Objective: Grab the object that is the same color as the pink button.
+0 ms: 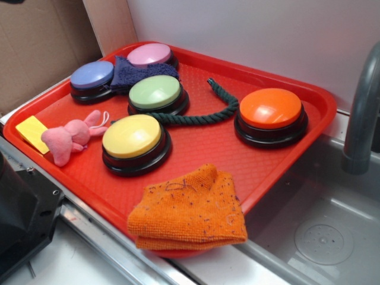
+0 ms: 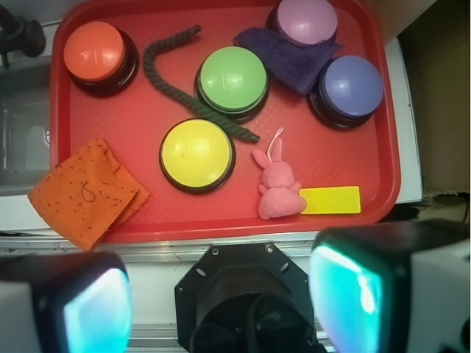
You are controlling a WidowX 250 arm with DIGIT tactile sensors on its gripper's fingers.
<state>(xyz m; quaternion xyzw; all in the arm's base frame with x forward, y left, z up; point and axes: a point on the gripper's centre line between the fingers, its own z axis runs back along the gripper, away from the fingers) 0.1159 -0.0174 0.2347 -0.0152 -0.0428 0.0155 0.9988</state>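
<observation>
Gripper (image 2: 221,309) spread wide, empty, above textured red tray (image 2: 147,125); fuzzy pink bunny (image 2: 277,187) beside glossy domed yellow button (image 2: 196,154).

Gripper spread wide, nothing between its fingers

From my wrist camera I see the black-and-white robot gripper (image 2: 221,298) with its two glowing teal-padded fingers (image 2: 346,290) well apart, black base plate on the table below between them; the exterior view catches only dark hardware at lower left

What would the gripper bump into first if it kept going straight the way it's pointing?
Probably the near rim of the red tray, with the pink bunny just beyond. The gripper is open above them; depth is unclear.
</observation>
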